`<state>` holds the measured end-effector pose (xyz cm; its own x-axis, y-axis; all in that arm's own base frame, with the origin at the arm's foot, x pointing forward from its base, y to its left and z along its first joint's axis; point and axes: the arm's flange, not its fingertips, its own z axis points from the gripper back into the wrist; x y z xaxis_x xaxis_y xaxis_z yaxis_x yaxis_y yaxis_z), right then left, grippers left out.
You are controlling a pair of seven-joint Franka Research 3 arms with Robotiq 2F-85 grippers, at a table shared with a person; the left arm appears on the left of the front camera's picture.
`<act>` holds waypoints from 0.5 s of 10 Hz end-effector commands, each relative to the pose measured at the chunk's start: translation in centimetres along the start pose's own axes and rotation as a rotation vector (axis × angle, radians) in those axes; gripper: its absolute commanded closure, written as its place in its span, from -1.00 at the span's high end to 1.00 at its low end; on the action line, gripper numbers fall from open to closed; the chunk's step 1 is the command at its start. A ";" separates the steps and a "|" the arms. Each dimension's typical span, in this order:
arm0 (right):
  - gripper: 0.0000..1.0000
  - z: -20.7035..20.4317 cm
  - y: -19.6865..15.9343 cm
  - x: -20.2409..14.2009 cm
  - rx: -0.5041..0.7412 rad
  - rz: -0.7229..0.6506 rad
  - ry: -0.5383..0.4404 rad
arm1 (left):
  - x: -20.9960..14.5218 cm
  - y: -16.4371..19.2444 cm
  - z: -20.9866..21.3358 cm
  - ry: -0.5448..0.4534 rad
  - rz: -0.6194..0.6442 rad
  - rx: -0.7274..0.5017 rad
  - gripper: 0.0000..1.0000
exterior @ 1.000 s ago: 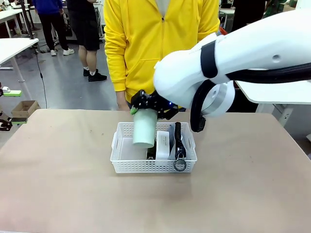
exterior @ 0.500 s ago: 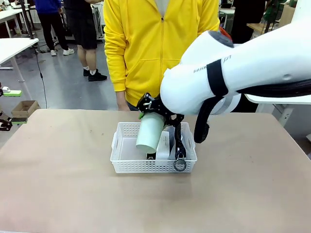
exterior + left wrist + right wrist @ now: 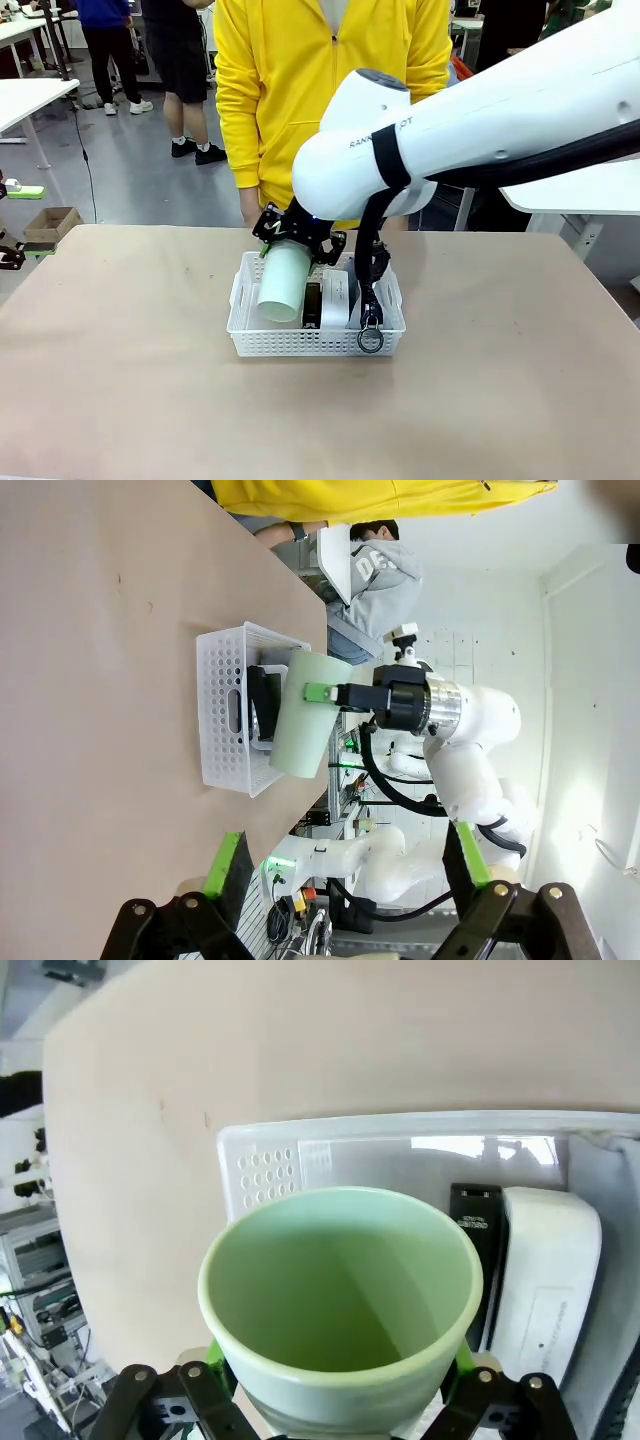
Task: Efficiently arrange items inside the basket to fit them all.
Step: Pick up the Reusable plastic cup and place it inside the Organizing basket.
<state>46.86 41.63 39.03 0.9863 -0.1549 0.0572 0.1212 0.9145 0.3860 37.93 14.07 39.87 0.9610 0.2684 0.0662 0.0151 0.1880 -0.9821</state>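
Hiding basket (image 3: 250, 340) rear: cup (image 3: 283, 283) in R gripper (image 3: 297, 237).

Bright even indoor light, soft shadows, sharp frames, wide-angle wrist distortion

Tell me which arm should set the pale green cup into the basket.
Right. The right gripper already holds the pale green cup over the white basket's free left part. The left gripper hangs open, well off to the side.
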 end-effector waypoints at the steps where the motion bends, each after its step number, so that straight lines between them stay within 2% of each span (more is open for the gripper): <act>1: 0.83 -1.8 1.5 1.3 -0.055 0.004 0.034 | -0.3 -0.2 0.0 0.004 0.005 0.003 1.00; 4: 0.83 -4.5 0.9 2.0 -0.088 0.012 0.091 | -0.3 -0.2 0.0 0.004 0.005 0.003 1.00; 5: 0.83 -5.3 0.8 2.2 -0.090 0.028 0.076 | -0.3 -0.2 0.0 0.004 0.005 0.003 1.00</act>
<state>48.95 43.40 34.22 0.9914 -0.1271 -0.0321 0.1307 0.9379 0.3212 37.92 14.08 39.87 0.9610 0.2686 0.0662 0.0151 0.1880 -0.9821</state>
